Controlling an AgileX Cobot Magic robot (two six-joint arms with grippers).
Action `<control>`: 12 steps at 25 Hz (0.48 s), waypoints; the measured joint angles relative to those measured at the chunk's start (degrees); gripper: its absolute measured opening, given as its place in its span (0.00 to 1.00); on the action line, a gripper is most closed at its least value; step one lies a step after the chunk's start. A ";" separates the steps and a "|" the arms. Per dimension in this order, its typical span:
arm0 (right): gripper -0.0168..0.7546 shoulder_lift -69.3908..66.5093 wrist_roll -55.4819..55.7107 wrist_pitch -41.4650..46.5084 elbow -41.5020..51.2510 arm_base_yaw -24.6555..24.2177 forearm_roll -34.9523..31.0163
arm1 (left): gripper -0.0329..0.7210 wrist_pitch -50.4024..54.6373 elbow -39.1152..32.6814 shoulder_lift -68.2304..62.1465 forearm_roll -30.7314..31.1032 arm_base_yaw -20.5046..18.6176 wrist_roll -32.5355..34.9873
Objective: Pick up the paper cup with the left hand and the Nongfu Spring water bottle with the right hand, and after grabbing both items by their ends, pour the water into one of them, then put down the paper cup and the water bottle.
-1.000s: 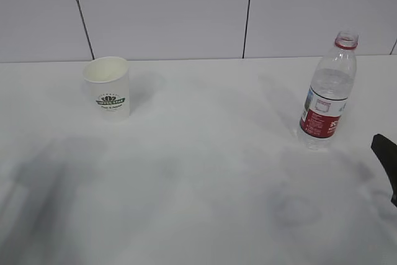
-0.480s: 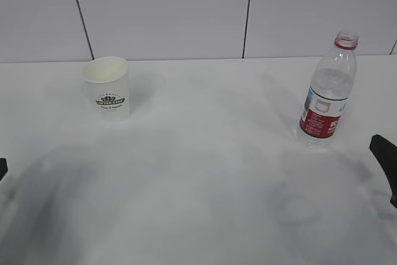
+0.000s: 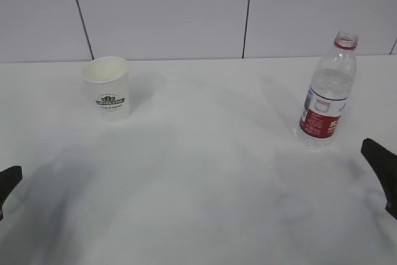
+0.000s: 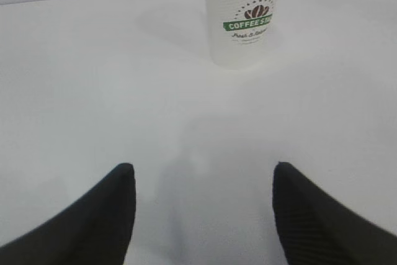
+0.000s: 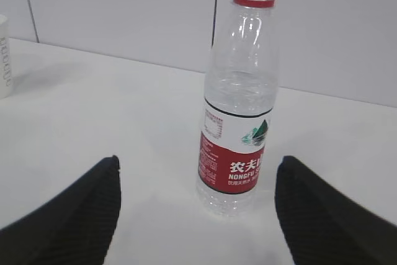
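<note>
My left end effector (image 4: pixel 201 206) gapes wide, empty, near the cup (image 4: pixel 243 13); my right end effector (image 5: pixel 197 206) likewise before the bottle (image 5: pixel 239 97).

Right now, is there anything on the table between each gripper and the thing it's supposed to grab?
Nothing visible. Bare white table lies between the open left gripper and the paper cup, and between the open right gripper and the Nongfu Spring water bottle. Both stand upright, far apart.
</note>
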State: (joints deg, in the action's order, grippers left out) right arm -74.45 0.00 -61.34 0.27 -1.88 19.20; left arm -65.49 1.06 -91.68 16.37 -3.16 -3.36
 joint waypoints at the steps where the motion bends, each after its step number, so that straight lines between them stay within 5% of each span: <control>1: 0.78 0.00 0.00 0.00 0.00 0.00 0.46 | 0.72 0.00 0.00 0.00 0.79 0.00 0.00; 12: 0.78 0.00 0.00 -1.09 0.00 0.00 1.56 | 0.72 -0.02 0.61 0.00 3.34 0.00 -0.06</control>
State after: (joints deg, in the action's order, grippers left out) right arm -74.45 0.00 -62.42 0.27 -1.88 20.76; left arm -65.52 1.66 -91.68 19.71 -3.16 -3.42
